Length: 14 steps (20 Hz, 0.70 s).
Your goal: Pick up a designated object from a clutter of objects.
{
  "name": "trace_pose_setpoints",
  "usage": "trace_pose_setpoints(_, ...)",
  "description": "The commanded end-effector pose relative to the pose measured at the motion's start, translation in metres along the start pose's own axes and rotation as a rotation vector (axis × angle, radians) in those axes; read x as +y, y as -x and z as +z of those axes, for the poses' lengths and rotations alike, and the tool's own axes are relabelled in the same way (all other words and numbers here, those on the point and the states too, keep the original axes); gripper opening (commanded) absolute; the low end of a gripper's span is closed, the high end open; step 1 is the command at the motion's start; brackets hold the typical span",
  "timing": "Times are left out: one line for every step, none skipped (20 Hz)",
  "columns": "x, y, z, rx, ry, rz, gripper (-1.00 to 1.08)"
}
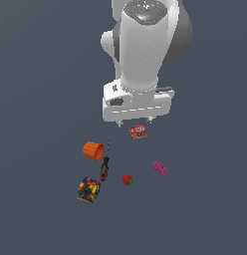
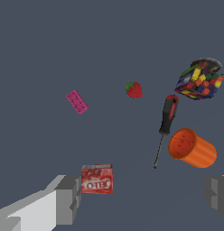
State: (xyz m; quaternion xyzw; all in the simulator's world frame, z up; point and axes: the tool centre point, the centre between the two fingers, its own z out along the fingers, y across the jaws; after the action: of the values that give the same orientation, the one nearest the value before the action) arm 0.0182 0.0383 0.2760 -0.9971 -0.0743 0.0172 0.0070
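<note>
End effector (image 2: 142, 198) wide apart, holding nothing, high above the box (image 1: 138, 131). Best centred over strawberry (image 1: 127, 180) beside screwdriver (image 1: 104, 169) before descending straight, avoiding that handle.

A: Which items are red?
B: The strawberry (image 1: 127, 180), green-topped; the flat box (image 1: 138, 132), white-lettered; the screwdriver (image 1: 104, 168), red and black; the multicoloured container, partly red.
A: Others?
B: Orange cup (image 1: 93, 150), pink brick (image 1: 160, 168), white gripper (image 1: 134, 120), grey floor (image 1: 41, 99).

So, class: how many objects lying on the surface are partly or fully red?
4: the strawberry, the flat red box below the gripper, the red-and-black screwdriver beside the orange cup, and the multicoloured container with its red pieces. None seems hidden.
</note>
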Motion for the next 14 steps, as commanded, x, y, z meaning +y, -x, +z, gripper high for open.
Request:
trace_pose_setpoints(0.003,-0.011,0.012,0.002,0.001,-0.022,1.0)
trace_pose_setpoints(0.004,-0.016,0.017,0.003,0.001,-0.033,1.0)
trace_pose_setpoints(0.006,-0.022,0.023,0.004,0.002,-0.044,1.0)
trace_pose_setpoints(0.007,-0.027,0.03,0.006,0.003,-0.055,1.0)
trace_pose_setpoints(0.009,-0.033,0.037,0.007,0.003,-0.068,1.0)
trace_pose_setpoints(0.011,-0.039,0.044,0.008,0.004,-0.081,1.0)
trace_pose_setpoints(0.012,-0.045,0.052,0.01,0.005,-0.094,1.0)
trace_pose_setpoints(0.014,-0.051,0.06,0.011,0.006,-0.107,1.0)
trace_pose_setpoints(0.016,-0.056,0.068,0.013,0.006,-0.12,1.0)
trace_pose_setpoints(0.017,-0.061,0.076,0.014,0.007,-0.133,1.0)
trace_pose_setpoints(0.019,-0.067,0.085,0.015,0.008,-0.146,1.0)
trace_pose_setpoints(0.02,-0.072,0.093,0.017,0.009,-0.159,1.0)
trace_pose_setpoints(0.022,-0.076,0.102,0.018,0.01,-0.172,1.0)
trace_pose_setpoints(0.024,-0.081,0.111,0.019,0.011,-0.185,1.0)
